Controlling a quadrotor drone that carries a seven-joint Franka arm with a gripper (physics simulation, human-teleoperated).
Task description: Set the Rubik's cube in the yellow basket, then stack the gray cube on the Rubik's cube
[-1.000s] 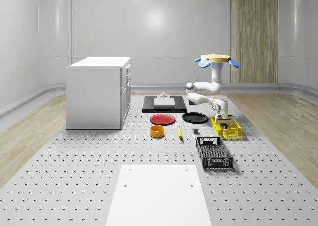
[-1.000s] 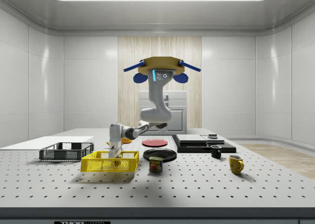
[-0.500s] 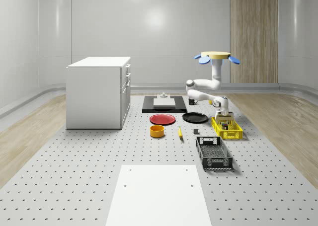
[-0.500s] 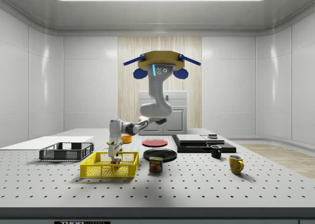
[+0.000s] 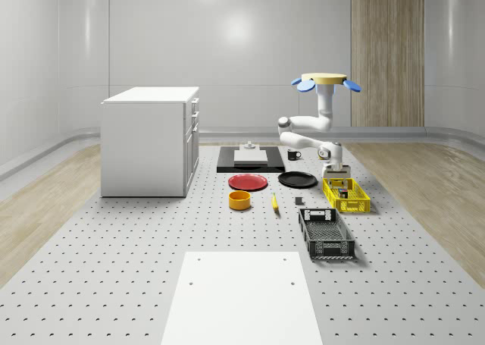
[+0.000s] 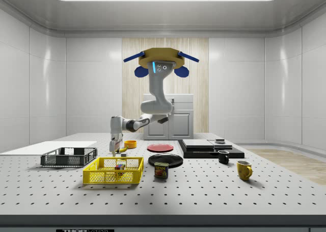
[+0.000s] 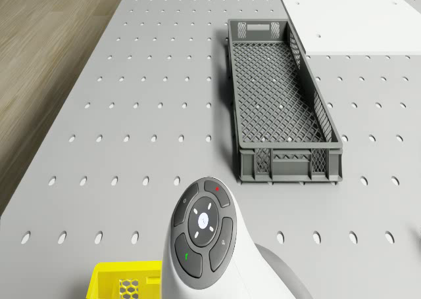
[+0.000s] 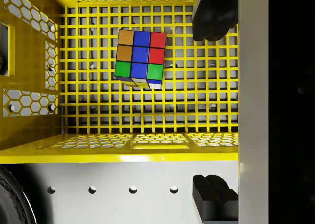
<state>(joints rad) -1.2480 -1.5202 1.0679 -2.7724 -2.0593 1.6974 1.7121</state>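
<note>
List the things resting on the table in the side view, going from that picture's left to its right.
Dark mesh crate → yellow plastic basket holding the multicoloured Rubik's cube → Spam tin → small black mug → yellow mug.

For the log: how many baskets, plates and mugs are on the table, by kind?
Baskets: 2, the yellow basket and the gray crate
Plates: 2, the red plate and the black plate
Mugs: 2, the black mug and the yellow mug
Total: 6
</note>
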